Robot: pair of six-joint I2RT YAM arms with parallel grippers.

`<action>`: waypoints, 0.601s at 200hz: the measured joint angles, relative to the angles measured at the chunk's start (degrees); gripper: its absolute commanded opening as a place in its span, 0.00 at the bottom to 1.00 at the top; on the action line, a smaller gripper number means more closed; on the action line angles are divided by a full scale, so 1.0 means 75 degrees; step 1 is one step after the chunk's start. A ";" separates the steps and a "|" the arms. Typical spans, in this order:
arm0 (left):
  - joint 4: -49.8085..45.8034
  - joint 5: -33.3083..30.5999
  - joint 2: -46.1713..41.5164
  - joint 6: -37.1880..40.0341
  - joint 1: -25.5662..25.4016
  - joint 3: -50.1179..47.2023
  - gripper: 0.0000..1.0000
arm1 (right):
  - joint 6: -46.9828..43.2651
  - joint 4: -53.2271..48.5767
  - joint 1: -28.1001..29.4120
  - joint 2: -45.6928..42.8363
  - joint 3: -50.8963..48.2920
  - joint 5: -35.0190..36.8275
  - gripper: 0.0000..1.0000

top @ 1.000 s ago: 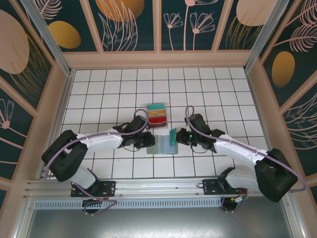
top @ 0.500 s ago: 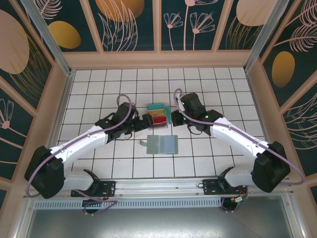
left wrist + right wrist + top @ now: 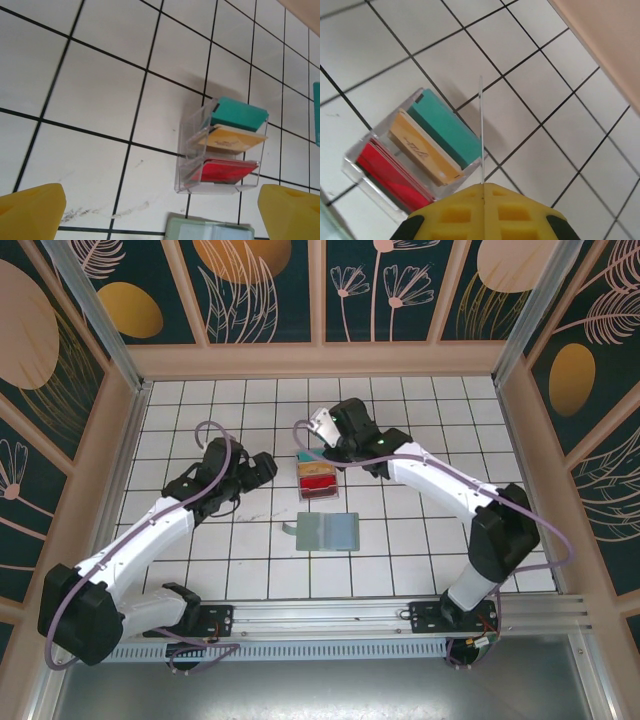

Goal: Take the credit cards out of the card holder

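One credit card (image 3: 481,130) is pinched edge-on in the right fingers (image 3: 460,212), just above the teal end of the clear tray (image 3: 351,161); the left fingers (image 3: 32,210) are spread wide and empty; the card holder (image 3: 330,532) is seen open on the tabletop (image 3: 180,420).

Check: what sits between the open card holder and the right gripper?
Top view: the clear tray of teal, tan and red stacks lies between the card holder and the right gripper, which pinches a card.

A: What colours sit in the clear tray (image 3: 192,150)?
B: Teal stack (image 3: 237,114), tan stack (image 3: 232,141), red stack (image 3: 225,171).
A: And the card holder (image 3: 327,532)?
B: Grey-green, with a pale blue half. Desk (image 3: 420,420): white tiles, black grid lines. Walls (image 3: 260,290): dark teal, peach-and-gold flowers.
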 measured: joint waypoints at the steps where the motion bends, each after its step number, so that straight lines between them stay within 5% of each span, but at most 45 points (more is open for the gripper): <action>1: 0.0000 -0.0006 -0.0003 0.0000 0.0015 0.0000 0.98 | -0.0029 0.0000 0.0003 0.0009 0.0000 0.0009 0.00; 46: -0.0058 -0.0105 -0.0012 0.0111 0.0166 0.0000 0.99 | -0.1816 0.0038 0.0076 0.0411 0.0006 0.0356 0.00; 120: -0.0119 -0.0125 -0.0003 0.0271 0.0181 0.0000 0.99 | -0.2608 0.0294 0.0370 0.1236 0.0119 0.0385 0.00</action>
